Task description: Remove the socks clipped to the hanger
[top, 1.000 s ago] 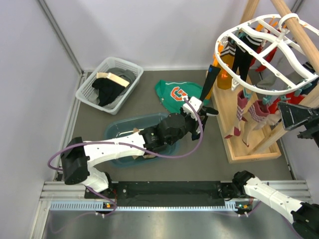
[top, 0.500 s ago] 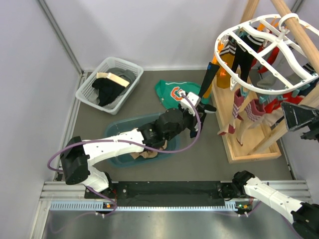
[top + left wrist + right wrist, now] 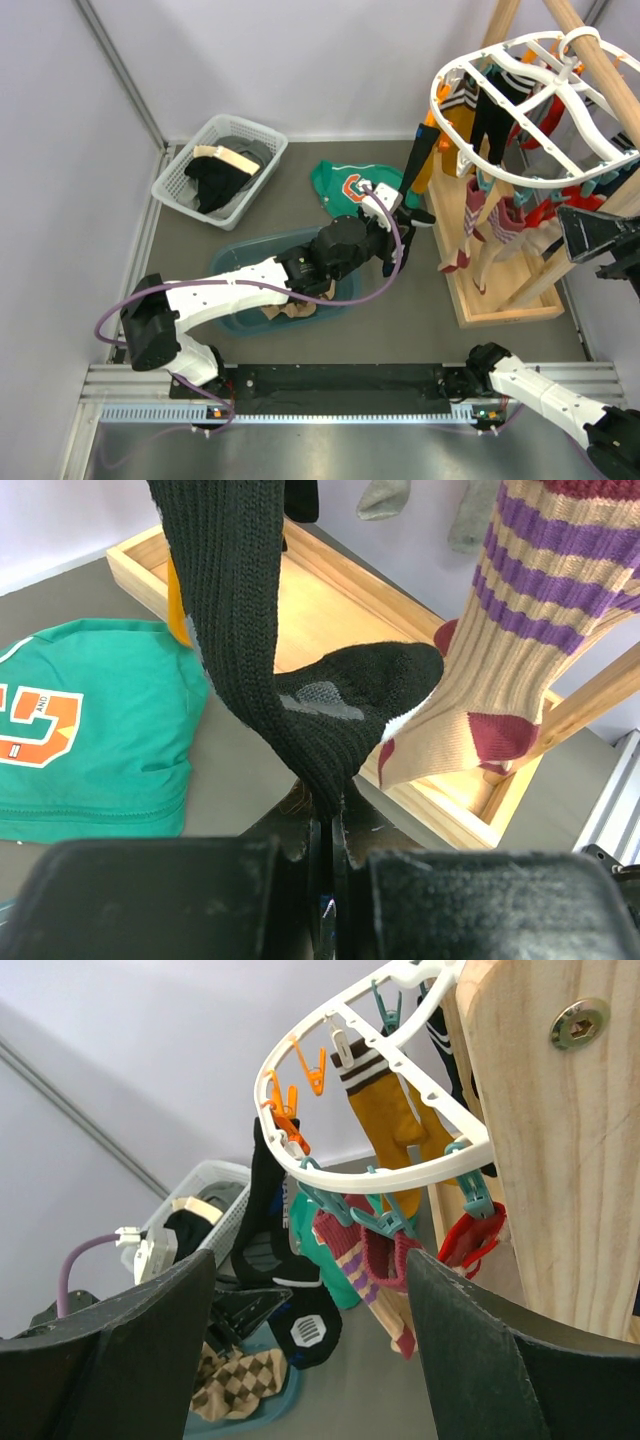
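Note:
The white oval hanger (image 3: 520, 95) hangs from the wooden pole stand at the right, with several socks clipped to it. My left gripper (image 3: 398, 212) is shut on the heel of a long black sock (image 3: 417, 165) whose top is still clipped to the hanger's left rim. In the left wrist view the black sock (image 3: 250, 630) runs down into my closed jaws (image 3: 330, 825), beside a tan, purple and maroon striped sock (image 3: 520, 640). My right gripper (image 3: 600, 245) is open and empty, beside the hanger's near rim (image 3: 370, 1165). A mustard sock (image 3: 385, 1110), maroon socks (image 3: 380, 1250) and a red sock (image 3: 470, 1240) hang there.
A blue tub (image 3: 232, 262) under my left arm holds a tan argyle sock (image 3: 235, 1380). A white mesh basket (image 3: 178, 190) of dark clothes stands at the back left. The green sweatshirt (image 3: 345, 185) lies on the floor. The wooden stand's tray base (image 3: 500, 305) and pole (image 3: 560, 1140) are at the right.
My left gripper has hardly moved with the black sock's heel. The hanger and its maroon socks have swung slightly left. The right gripper has hardly moved.

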Robot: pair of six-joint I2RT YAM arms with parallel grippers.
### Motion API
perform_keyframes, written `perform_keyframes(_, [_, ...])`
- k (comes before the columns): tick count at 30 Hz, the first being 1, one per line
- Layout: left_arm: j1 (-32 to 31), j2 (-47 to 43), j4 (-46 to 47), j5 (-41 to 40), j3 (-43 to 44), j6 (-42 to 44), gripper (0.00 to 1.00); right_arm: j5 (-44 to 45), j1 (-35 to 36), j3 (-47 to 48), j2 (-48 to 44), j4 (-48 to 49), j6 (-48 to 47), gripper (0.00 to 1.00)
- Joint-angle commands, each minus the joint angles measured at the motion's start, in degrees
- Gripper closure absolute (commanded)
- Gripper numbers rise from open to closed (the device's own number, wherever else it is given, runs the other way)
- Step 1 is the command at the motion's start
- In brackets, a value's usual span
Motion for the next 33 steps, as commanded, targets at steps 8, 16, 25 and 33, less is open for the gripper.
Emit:
perform_keyframes(8, [-1.01, -1.49, 1.72, 2.31, 0.86, 0.09, 1.0, -1.12, 0.3, -1.03, 1.75, 0.08, -0.37, 0.24])
perform_keyframes(16, [-3.91, -1.31, 1.89, -0.33, 0.68, 1.5, 1.0, -1.21, 0.3, -2.52, 1.66, -0.1, 0.07, 0.24])
perform_keyframes(25, [-7.16, -0.61, 2.86, -2.79, 0.85, 2.38, 1.0, -1.91, 0.3, -2.26, 3.24, -1.24, -0.19, 0.24])
perform_keyframes(33, [-9.09, 0.53, 3.3, -3.41, 1.65, 2.91, 1.0, -1.56, 0.3, -3.13, 2.45, -1.5, -0.28, 0.24])
